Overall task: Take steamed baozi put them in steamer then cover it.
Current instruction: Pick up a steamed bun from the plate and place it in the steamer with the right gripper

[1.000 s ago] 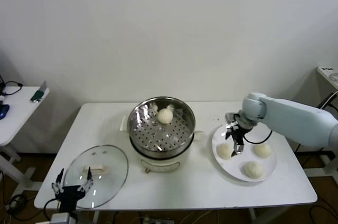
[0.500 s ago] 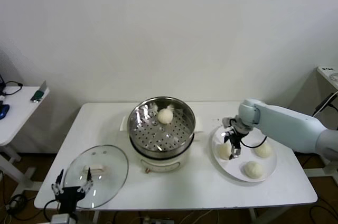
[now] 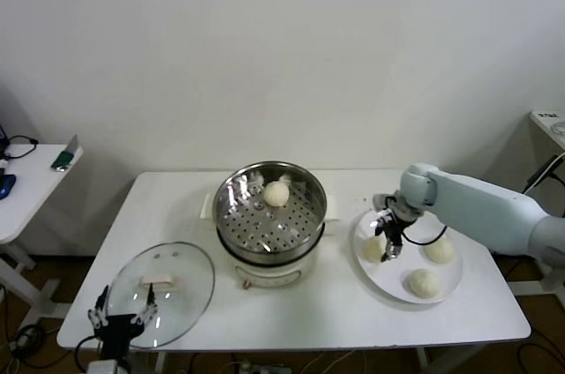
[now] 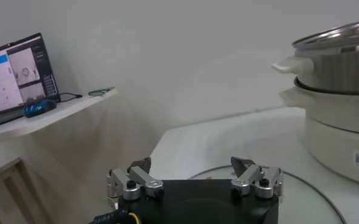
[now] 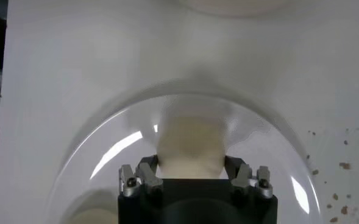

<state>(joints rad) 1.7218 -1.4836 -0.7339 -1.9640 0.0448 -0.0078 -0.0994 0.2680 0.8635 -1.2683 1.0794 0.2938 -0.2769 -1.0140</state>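
Since a second earlier the right claw [image 3: 389, 245] had dropped and closed around the baozi [image 5: 190, 143] between its fingers; the left claw [image 3: 120, 316] stayed wide open.

Pale blue-white right arm [image 3: 494, 206], black tool [image 3: 389, 246], silver-screwed fingers [image 5: 144, 176]

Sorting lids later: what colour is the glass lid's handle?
Cream-white; the lid's handle shows best in the head view.

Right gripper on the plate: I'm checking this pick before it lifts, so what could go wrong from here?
The right gripper is closed around one baozi on the white plate; the soft bun may get squashed or slip out when lifted. Two more buns lie close by and could be nudged. The carry must clear the steamer rim.
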